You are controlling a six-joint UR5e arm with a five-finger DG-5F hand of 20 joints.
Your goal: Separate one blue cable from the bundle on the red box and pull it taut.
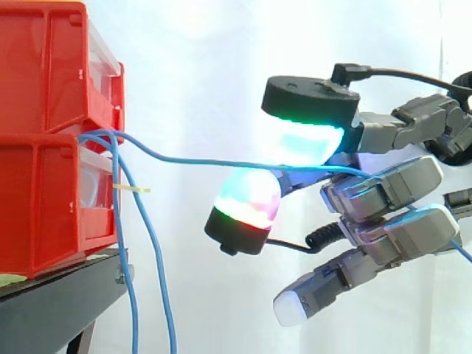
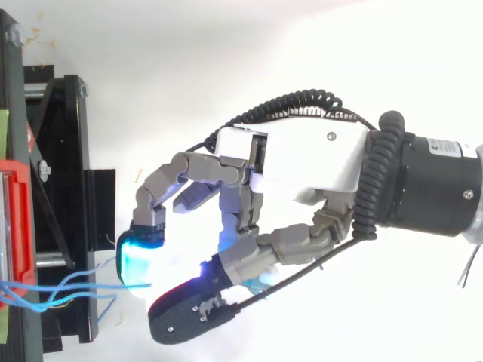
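Observation:
Two stacked red bins [image 1: 44,140] stand at the left on a black stand [image 1: 51,302]. Blue cables [image 1: 147,251] come out between the bins; several hang down in front of the stand. One blue cable [image 1: 199,160] runs almost level from the bins to the right into my hand [image 1: 391,192]. The hand is shut on that cable, pinching it between an upper cyan-glowing fingertip [image 1: 306,140] and a lower red-and-cyan glowing one [image 1: 247,199]. From above, the hand [image 2: 317,166] hovers right of the stand, and the cable [image 2: 83,290] leads to its glowing pads.
A small yellow tie [image 1: 133,189] sticks out beside the hanging cables. The white curtain fills the background. The black stand's frame [image 2: 75,188] lies just left of the fingertips in the top view.

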